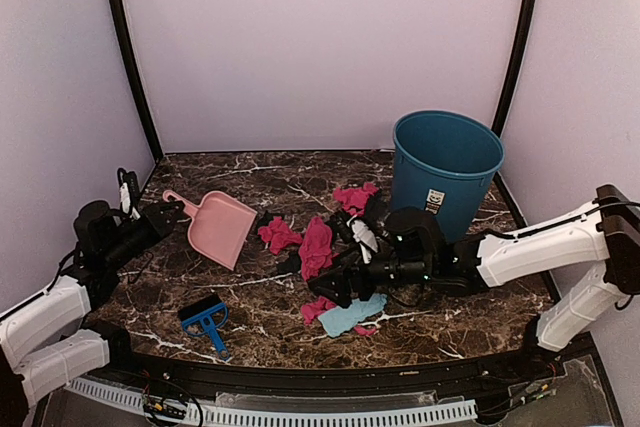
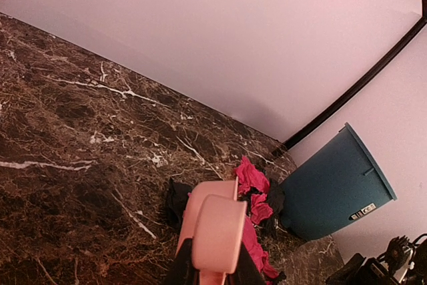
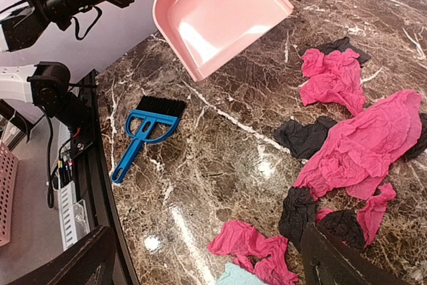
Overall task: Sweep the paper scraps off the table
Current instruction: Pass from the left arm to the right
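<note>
A: Pink plastic is being clamped: the dustpan (image 1: 222,227) is being held by its handle between the left fingers (image 1: 160,217), which are closed on it. Its mouth is being pointed toward the heap; whether its lip is touching the tabletop (image 1: 270,299) cannot be told.

B: And where are the paper scraps (image 1: 316,245) lying?

A: At the middle of the tabletop, in a loose heap of magenta and black, with one light blue piece nearest the front edge and the far pieces just beside the blue bin (image 1: 445,169).

B: The right fingers (image 1: 338,282)?

A: They are being held wide apart over the heap's near side; nothing is being gripped between them. The brush (image 1: 206,319) is lying flat near the front edge.
</note>
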